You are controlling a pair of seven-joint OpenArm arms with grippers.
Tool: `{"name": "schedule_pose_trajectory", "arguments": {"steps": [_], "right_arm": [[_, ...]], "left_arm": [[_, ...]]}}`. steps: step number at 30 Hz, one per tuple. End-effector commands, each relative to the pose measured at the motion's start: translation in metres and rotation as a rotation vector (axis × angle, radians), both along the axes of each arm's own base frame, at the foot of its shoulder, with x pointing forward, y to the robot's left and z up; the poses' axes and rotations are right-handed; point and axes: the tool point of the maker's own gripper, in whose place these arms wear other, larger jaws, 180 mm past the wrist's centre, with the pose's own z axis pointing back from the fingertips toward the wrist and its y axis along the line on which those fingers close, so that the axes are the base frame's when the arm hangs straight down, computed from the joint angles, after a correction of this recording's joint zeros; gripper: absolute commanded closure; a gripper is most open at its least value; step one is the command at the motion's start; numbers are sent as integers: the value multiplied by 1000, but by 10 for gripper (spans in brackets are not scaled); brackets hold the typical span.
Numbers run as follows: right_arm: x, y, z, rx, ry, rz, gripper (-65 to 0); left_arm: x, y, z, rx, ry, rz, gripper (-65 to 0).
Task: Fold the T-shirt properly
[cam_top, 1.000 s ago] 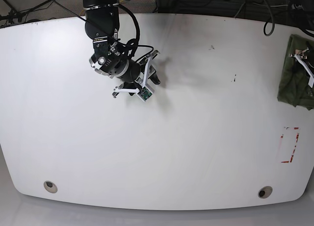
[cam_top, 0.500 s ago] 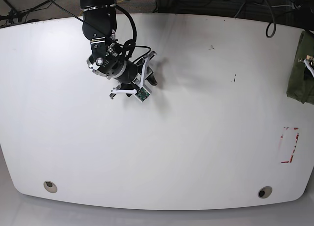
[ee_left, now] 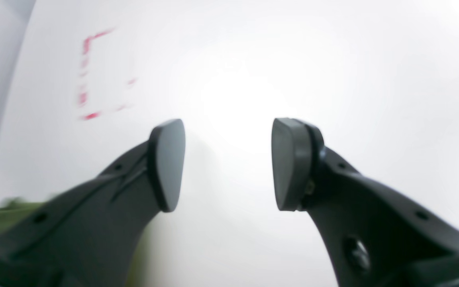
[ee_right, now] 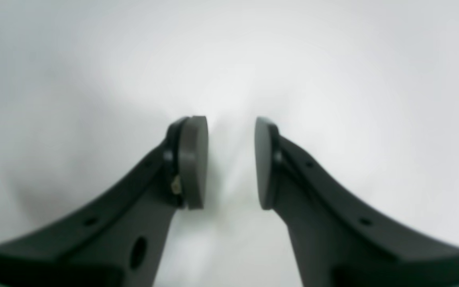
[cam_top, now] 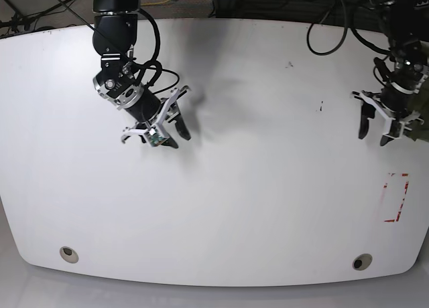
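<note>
Both grippers, left (cam_top: 374, 129) and right (cam_top: 177, 132), gape empty over bare table (cam_top: 268, 187); olive T-shirt (cam_top: 422, 117) bunches at 3 o'clock edge.

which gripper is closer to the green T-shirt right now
The left gripper. It hangs open by the table's edge right beside the T-shirt, which barely peeks in behind it. The right gripper is open far across the white table, nowhere near the cloth.

Black arms, white-framed wrist brackets
</note>
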Motion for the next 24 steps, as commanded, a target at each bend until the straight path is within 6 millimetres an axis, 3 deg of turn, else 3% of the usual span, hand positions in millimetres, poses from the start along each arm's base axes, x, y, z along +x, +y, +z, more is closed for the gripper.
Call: {"name": "schedule_pose_trajectory", "arguments": {"steps": [1,6,11,16,24], "right_arm": [[9,-18,9,30,-54,-34,-190],[-4,-50,-1,44,-58,-97,-189],[-28,-68,-14,60,-36,-147,-189],[-70,-89,-28,40,15,-199,-189],[-140,-81,-27,137,110,-219,-189]], "left_arm": [[3,-23,3,-18,-72,-4,-311],[-9,-67,-9,-94,-116,0,-311],[-29,-95,-15,-150,-94,-7,-278],[-71,-125,-18,-184,-39,-25,-207],[-147,-153,-29,-200,121,-82,-218]]}}
